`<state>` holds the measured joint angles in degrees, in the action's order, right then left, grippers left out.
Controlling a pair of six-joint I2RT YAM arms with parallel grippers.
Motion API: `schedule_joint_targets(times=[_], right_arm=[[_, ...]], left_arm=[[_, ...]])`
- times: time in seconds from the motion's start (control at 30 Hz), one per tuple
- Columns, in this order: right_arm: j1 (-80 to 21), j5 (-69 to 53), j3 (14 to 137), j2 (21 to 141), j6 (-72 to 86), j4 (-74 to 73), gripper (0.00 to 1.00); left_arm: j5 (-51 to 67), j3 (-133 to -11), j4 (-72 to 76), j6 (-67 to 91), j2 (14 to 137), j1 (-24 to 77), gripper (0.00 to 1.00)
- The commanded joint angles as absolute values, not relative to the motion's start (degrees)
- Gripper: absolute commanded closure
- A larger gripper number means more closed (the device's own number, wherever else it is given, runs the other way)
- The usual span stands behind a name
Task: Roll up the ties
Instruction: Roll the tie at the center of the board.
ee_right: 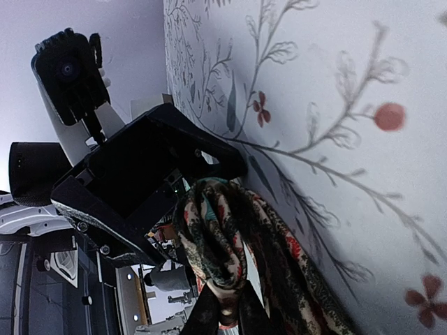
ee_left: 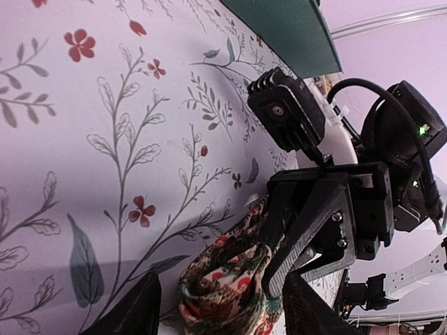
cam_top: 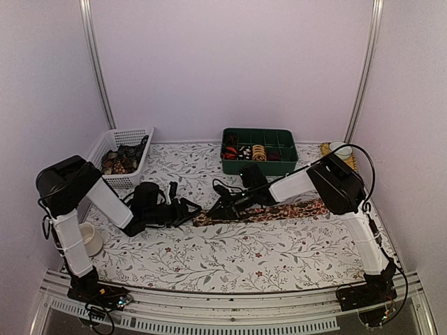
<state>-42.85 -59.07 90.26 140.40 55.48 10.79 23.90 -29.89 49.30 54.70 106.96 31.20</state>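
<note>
Brown floral tie (ee_right: 225,241) curls in soft folds on leaf-printed tablecloth (ee_right: 335,84).

Left arm (cam_top: 105,199): elbow raised, forearm stretched low toward the right.
Left pincer (cam_top: 187,209): jaws spread apart.
Right arm (cam_top: 300,183): forearm sloping down leftward.
Right pincer (cam_top: 222,204): jaws pinched on the tie (cam_top: 279,211).

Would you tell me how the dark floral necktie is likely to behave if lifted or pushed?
Probably floppy: the dark floral fabric necktie lies limp and flat on the flowered tablecloth, so a lifted end should droop. Its rolled end shows loose, soft folds, so it may unwind if released. Pushed, it would likely bunch, not slide.
</note>
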Motion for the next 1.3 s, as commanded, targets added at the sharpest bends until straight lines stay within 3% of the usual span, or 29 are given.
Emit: schedule_joint_targets(times=[0.0, 0.17, 0.47, 1.1, 1.27], right_arm=[[-38.3, -52.7, 81.4, 140.7, 52.9, 3.2, 0.9], [-37.7, -50.6, 83.3, 137.9, 49.6, -0.8, 0.9], [-38.3, -48.8, 87.3, 137.2, 46.8, -5.8, 0.9], [-40.2, -49.7, 91.0, 137.5, 48.7, -5.3, 0.88], [-40.5, -49.8, 91.5, 137.2, 48.5, -5.4, 0.88]], left_arm=[[24.7, -31.4, 49.6, 55.3, 108.9, 32.4, 0.4], [22.9, -31.1, 44.0, 54.3, 105.9, 32.3, 0.35], [24.0, -33.9, 34.0, 52.7, 99.9, 33.1, 0.41], [24.0, -37.1, 33.9, 53.2, 106.5, 35.1, 0.65], [22.0, -36.9, 32.8, 52.7, 107.4, 35.2, 0.8]])
